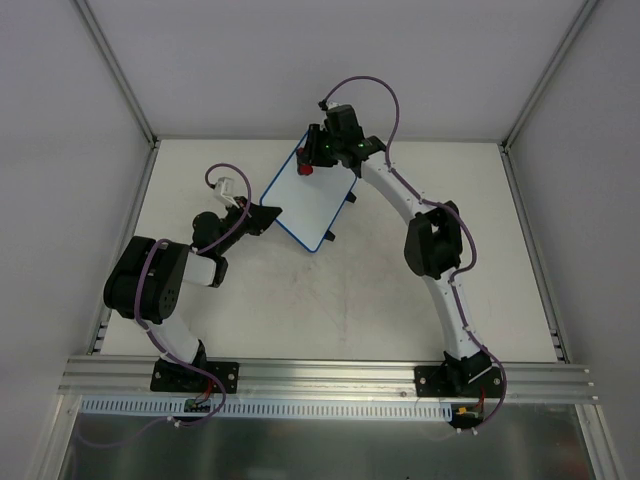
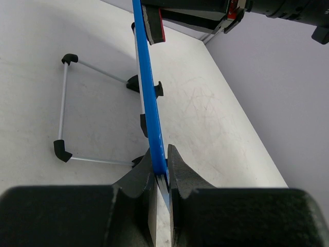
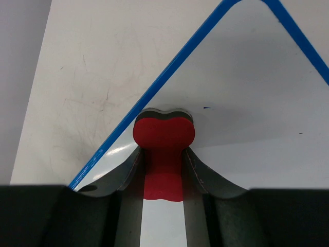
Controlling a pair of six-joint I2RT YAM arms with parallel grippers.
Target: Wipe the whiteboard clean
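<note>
The whiteboard (image 1: 312, 200) sits toward the far middle of the table (image 1: 400, 300), turned on a diagonal, and from above its face looks clean white, with no writing I can pick out. Closer in, the right wrist view tells a finer story: the whiteboard (image 3: 247, 77) shows a tiny blue fleck (image 3: 205, 108) just beyond the eraser, and a darker speck further right, so I'd say the wiping is mostly done with only small leftovers to catch. The red eraser (image 3: 163, 134) is down against the surface near the blue rim (image 3: 154, 87), along the board's far-left edge, and the right gripper (image 3: 163, 154) has it pinched firmly between both fingers. From above, that right gripper (image 1: 318, 150) hangs over the same edge with the eraser (image 1: 307, 168) peeking out red. On the other side, the left gripper (image 2: 162, 175) is clamped on the rim, steadying the board; from above, the left gripper (image 1: 262, 215) meets the near-left edge. A thin wire stand (image 2: 62, 110) shows beside the board in the left wrist view. What's left, by my reckoning, is a short pass toward that fleck and the speck.
</note>
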